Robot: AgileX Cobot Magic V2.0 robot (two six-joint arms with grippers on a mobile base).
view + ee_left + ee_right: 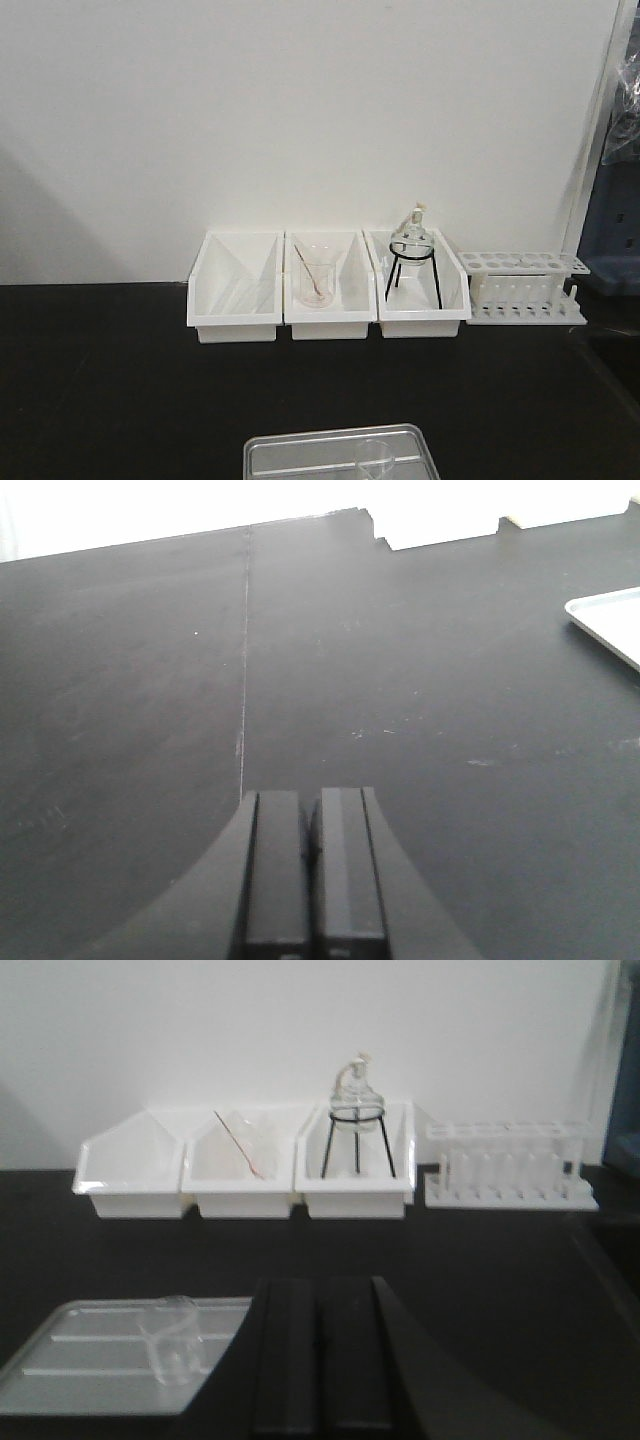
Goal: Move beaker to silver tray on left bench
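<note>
The small clear beaker (178, 1338) stands upright in the silver tray (70, 1360) on the black bench (120, 400). In the front view the beaker (376, 459) shows at the tray's (300, 455) right part, at the bottom edge. My right gripper (320, 1285) is shut and empty, just right of the tray and apart from the beaker. My left gripper (310, 798) is shut and empty over bare black countertop, with a corner of the tray (610, 620) at its far right.
Three white bins (235, 290) stand against the wall. The middle one holds a beaker with a rod (316, 285), the right one a round flask on a black stand (412, 255). A white test tube rack (525, 285) stands to their right.
</note>
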